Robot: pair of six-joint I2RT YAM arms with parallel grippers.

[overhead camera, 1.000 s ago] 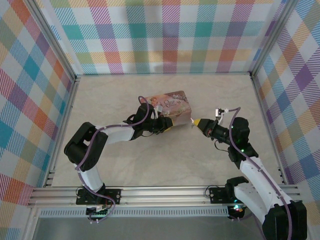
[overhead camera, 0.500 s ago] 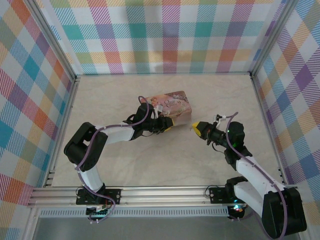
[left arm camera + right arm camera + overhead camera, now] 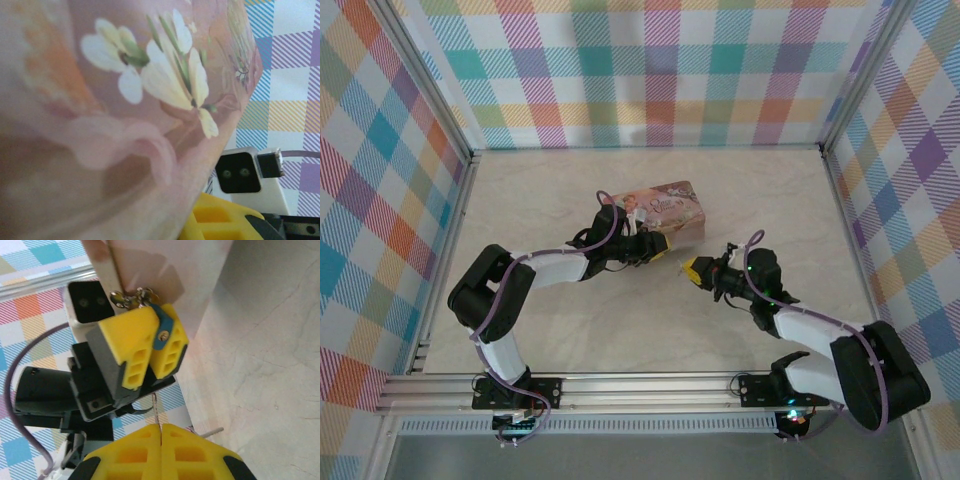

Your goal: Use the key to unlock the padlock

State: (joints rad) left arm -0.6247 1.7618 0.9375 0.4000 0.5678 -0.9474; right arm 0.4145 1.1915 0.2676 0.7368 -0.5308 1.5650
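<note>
Well, the left gripper (image 3: pixel 150 342) pinches the padlock (image 3: pixel 161 332) at the floral tin's (image 3: pixel 670 205) six o'clock edge. The right gripper (image 3: pixel 161 429), clamped on the key (image 3: pixel 156 412), sits at the tin's five o'clock, apart.

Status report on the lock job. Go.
Left end effector shut on the padlock, at the edge of the tin. Right end effector shut on the key. Key tip short of the padlock, not yet in.
</note>
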